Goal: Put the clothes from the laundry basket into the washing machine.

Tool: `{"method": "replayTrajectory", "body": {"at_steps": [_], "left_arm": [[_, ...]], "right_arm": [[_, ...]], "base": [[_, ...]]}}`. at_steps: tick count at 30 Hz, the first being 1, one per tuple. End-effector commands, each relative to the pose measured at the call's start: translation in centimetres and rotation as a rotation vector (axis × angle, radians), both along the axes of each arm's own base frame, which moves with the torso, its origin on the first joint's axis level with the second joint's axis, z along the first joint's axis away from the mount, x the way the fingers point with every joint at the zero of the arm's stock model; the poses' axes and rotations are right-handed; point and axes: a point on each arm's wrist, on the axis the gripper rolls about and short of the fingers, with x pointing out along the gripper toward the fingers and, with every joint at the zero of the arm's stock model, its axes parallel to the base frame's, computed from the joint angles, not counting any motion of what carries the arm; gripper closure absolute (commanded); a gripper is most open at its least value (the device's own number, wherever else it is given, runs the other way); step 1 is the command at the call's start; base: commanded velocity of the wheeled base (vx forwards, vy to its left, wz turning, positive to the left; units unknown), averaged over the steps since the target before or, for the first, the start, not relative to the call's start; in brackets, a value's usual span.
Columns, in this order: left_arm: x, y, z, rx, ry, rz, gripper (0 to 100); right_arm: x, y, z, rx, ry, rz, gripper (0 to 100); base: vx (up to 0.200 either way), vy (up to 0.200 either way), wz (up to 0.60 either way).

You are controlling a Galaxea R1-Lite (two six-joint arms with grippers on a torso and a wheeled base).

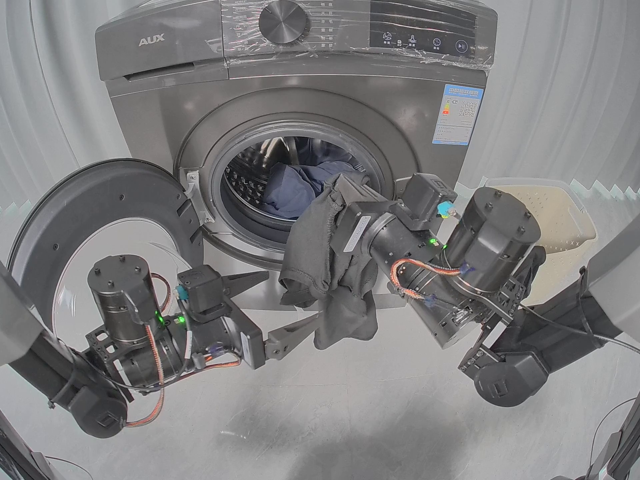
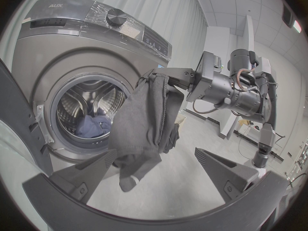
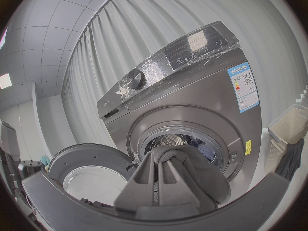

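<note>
Clamping a dark grey garment [image 1: 327, 268] between fingers pressed together, the right gripper [image 3: 158, 160] holds it just in front of the drum opening [image 1: 293, 168] of the washing machine [image 1: 167, 101]. The cloth drapes down below the door sill. The left gripper [image 1: 293, 296] sits lower with its fingers apart, the garment's hem hanging between them but not gripped.

By my reading, this is the carry-in step. The next move calls for closing the left gripper on the hanging part of the garment while the right keeps hold.

Blue clothes [image 1: 293, 188] already lie inside with room above them. The door [image 1: 100, 221] stands swung wide to the left, and the laundry basket [image 1: 560, 221] stands well off to the right with another dark cloth [image 3: 290, 158] over its rim, so the approach is open.
</note>
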Motion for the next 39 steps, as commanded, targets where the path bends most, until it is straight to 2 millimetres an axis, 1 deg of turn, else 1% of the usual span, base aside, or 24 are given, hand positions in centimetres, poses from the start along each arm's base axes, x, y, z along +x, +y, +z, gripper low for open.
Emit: {"method": "replayTrajectory", "body": {"at_steps": [1, 5, 11, 17, 23, 24, 39], "left_arm": [[2.3, -2.2, -2.9, 0.000, 0.004, 0.021, 0], [3.5, -3.0, -3.4, -0.027, -0.014, 0.025, 0], [5.0, -3.9, -3.1, -0.072, -0.039, 0.050, 0], [5.9, -4.3, -3.4, -0.088, -0.062, 0.091, 0], [6.1, -3.9, -3.3, -0.101, -0.079, 0.112, 0], [6.1, -3.8, -3.3, -0.103, -0.081, 0.112, 100], [5.8, -3.6, -2.9, -0.121, -0.108, 0.113, 100]], "right_arm": [[0.2, 0.4, -0.6, -0.005, 0.004, 0.002, 100], [0.3, 0.4, -0.6, -0.004, 0.003, 0.002, 100], [0.3, 0.4, -0.7, -0.006, 0.005, 0.002, 100], [0.2, 0.5, -0.7, -0.005, 0.004, 0.004, 100], [0.2, 0.4, -0.7, -0.005, 0.005, 0.003, 100], [0.2, 0.4, -0.7, -0.004, 0.003, 0.002, 100], [0.3, 0.4, -1.0, -0.009, 0.008, 0.001, 100]], "base": [[0.000, 0.000, 0.00], [0.000, 0.000, 0.00], [0.000, 0.000, 0.00], [0.000, 0.000, 0.00], [0.000, 0.000, 0.00], [0.000, 0.000, 0.00], [0.000, 0.000, 0.00]]}}
